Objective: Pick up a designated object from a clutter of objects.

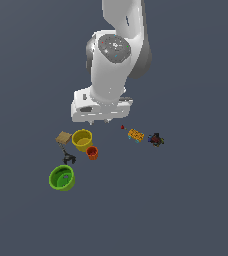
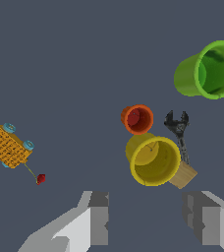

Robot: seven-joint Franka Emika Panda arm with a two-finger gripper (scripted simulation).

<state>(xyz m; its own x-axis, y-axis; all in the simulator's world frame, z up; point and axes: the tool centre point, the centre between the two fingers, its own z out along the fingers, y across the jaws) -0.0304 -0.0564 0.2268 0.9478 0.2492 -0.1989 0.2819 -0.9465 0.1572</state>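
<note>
Gripper (image 2: 146, 224): jaws spread wide, holding nothing, hanging above the table (image 1: 196, 210) and well clear of it. Yellow bowl (image 1: 82, 139), your target: upright, mid-table with no edge in view, just beside the tan block (image 1: 63, 137) and touching or nearly touching the orange cup (image 1: 92, 152). Dark wrench (image 1: 68, 159) lies between it and the green bowl (image 1: 62, 178). Orange studded piece (image 1: 135, 134) and dark multicoloured piece (image 1: 156, 140) sit well away from the bowl. Risk, as you should judge it: descending off-centre, a finger could strike the cup or block, shove the bowl, or pinch a neighbour along with the rim.
</note>
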